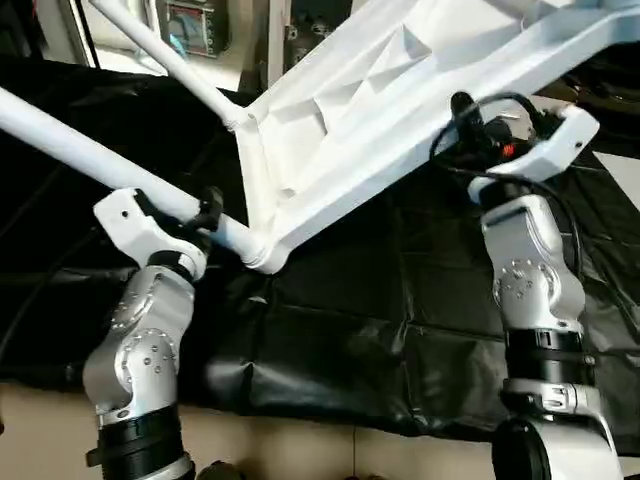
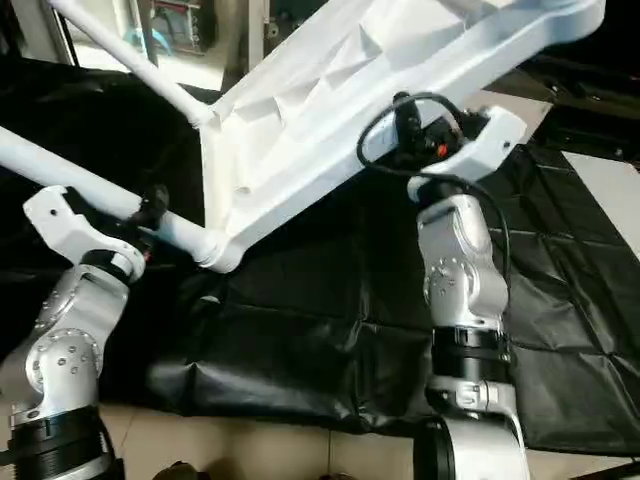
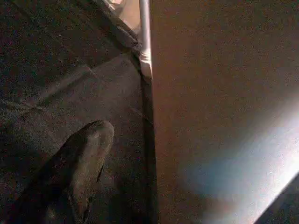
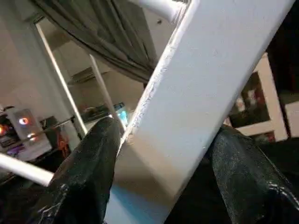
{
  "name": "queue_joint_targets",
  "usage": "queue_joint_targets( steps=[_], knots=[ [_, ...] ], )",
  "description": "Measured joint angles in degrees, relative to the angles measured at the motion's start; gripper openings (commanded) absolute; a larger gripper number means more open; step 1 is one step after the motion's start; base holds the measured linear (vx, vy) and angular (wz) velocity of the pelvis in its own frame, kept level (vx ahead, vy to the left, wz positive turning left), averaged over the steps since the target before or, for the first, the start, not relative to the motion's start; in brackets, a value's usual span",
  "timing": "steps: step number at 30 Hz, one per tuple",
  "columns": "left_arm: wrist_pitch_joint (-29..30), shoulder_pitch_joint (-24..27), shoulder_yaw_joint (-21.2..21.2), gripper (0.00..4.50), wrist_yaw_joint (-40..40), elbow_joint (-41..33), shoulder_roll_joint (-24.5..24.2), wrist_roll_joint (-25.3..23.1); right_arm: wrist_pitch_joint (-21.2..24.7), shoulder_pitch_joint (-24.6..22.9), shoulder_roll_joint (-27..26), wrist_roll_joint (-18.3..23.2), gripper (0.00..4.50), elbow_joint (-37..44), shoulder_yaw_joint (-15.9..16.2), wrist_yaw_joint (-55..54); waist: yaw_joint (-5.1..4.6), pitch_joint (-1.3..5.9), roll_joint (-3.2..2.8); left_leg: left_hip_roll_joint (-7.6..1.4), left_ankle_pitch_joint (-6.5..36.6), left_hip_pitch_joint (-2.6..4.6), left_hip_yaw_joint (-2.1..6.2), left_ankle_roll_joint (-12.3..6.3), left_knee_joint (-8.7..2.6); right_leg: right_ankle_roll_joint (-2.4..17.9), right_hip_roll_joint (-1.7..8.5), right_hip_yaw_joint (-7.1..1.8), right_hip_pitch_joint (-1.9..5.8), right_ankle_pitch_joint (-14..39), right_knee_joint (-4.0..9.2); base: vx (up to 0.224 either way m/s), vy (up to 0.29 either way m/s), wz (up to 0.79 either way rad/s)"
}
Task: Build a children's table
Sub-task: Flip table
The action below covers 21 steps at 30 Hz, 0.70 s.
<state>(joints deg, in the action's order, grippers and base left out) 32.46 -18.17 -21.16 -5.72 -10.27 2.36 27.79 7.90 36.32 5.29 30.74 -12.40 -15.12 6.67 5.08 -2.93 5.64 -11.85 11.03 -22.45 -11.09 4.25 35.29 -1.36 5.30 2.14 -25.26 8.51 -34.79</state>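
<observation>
The children's table top [image 1: 400, 90] hangs tilted above the work table, ribbed underside towards me. One white leg [image 1: 80, 150] runs from the left into its low corner socket [image 1: 265, 255]; a second leg [image 1: 170, 60] sticks out of the far corner. My left gripper [image 1: 205, 212] is around the first leg close to the socket. In the left wrist view one finger [image 3: 84, 163] stands a gap away from the leg [image 3: 219, 93], so it is open. My right gripper [image 4: 163, 154] is shut on the top's rim [image 4: 196, 93], one finger on each side.
A black cloth [image 1: 400, 300] covers the work table under the children's table, with its front edge near my arms and beige floor [image 1: 300, 450] in front. Shelves with a lit screen [image 1: 195, 25] stand at the back.
</observation>
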Motion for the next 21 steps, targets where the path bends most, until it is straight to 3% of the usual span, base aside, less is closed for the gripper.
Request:
queue_joint_targets(
  steps=[6, 11, 21],
  knots=[
    [-0.08, 0.16, 1.15, 4.13, -0.68, 0.0, 0.0, -0.02, -2.92, 0.37, 0.84, -2.68, 2.64, 0.0, 1.37, -1.29, 0.14, 0.0, 0.02, 0.0, 0.0, -0.05, 0.01, 0.0, 0.25, -0.01, 0.04, 0.0, 0.01, 0.0, -0.15, 0.0, 0.0, 0.0],
    [-0.07, 0.02, 2.12, 4.13, -0.76, -0.01, 0.05, 0.14, -5.56, 1.91, 2.75, -7.32, 2.64, 0.01, 2.41, -3.13, 0.18, 0.01, 0.05, -0.01, -0.01, -0.08, 0.01, -0.01, 0.42, -0.24, 0.07, -0.01, 0.06, 0.09, -0.21, 0.0, 0.0, 0.0],
    [-0.42, -0.67, 2.0, 4.13, -2.79, -0.12, 0.0, 0.79, -7.34, 2.74, 5.45, -12.03, 2.64, 0.43, 2.52, -5.32, -0.08, 0.09, 0.8, -0.03, -0.01, -0.01, 0.03, 0.0, 0.58, -0.34, 0.04, 0.0, 0.16, 0.09, -0.25, 0.0, 0.0, 0.0]
  ],
)
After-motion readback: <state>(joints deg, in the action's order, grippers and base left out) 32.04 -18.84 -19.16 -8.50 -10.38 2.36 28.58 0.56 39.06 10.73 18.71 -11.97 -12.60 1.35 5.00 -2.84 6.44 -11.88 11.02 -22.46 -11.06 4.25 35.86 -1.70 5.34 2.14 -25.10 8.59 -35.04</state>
